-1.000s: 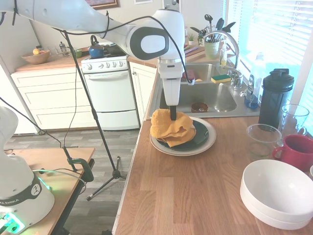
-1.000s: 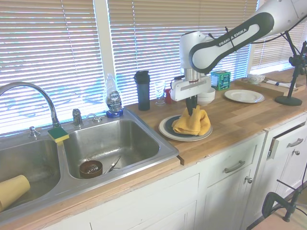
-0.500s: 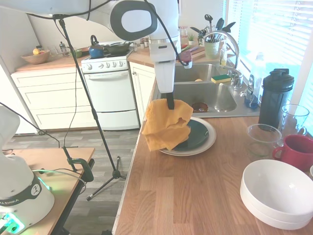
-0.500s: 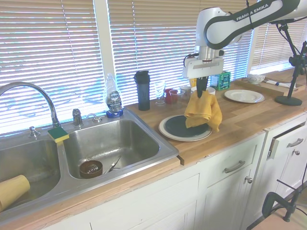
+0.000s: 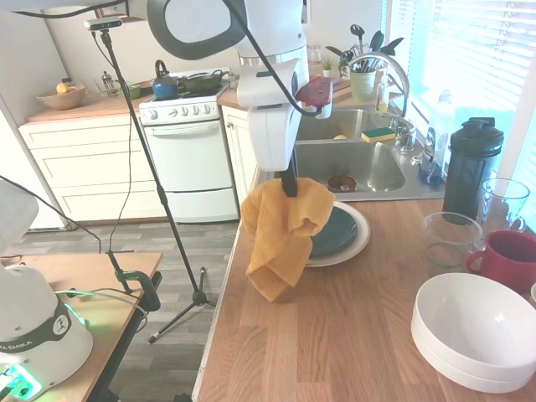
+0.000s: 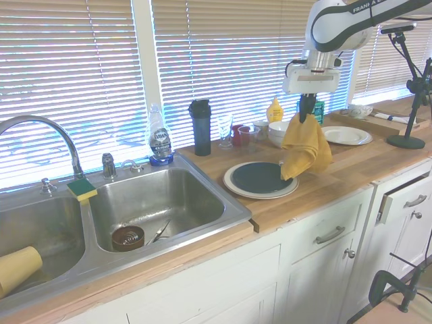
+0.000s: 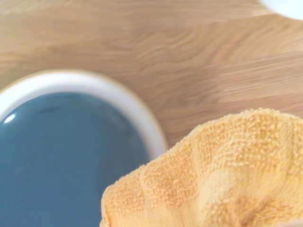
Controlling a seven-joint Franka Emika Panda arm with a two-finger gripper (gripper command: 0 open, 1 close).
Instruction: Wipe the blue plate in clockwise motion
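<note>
The blue plate lay flat inside a larger cream plate, whose pale rim showed all around it. Both sat on the wooden bench just beside the steel sink, and the blue surface lay bare and glossy. In the second exterior view, the sink lay at 9 o'clock from the plates.

The end effector hung above the bench with its fingers closed on the top of a yellow cloth. The cloth drooped in loose folds, clear of both plates. In the second exterior view the cloth hung at 3 o'clock from the blue plate, over the cream rim's edge. The wrist view showed the cloth in the foreground with the blue plate and bare wood behind it.

Farther along the bench stood stacked white bowls, a red mug, a clear glass bowl and a dark shaker bottle. A dish soap bottle stood behind the sink, at 10 o'clock from the plates.
</note>
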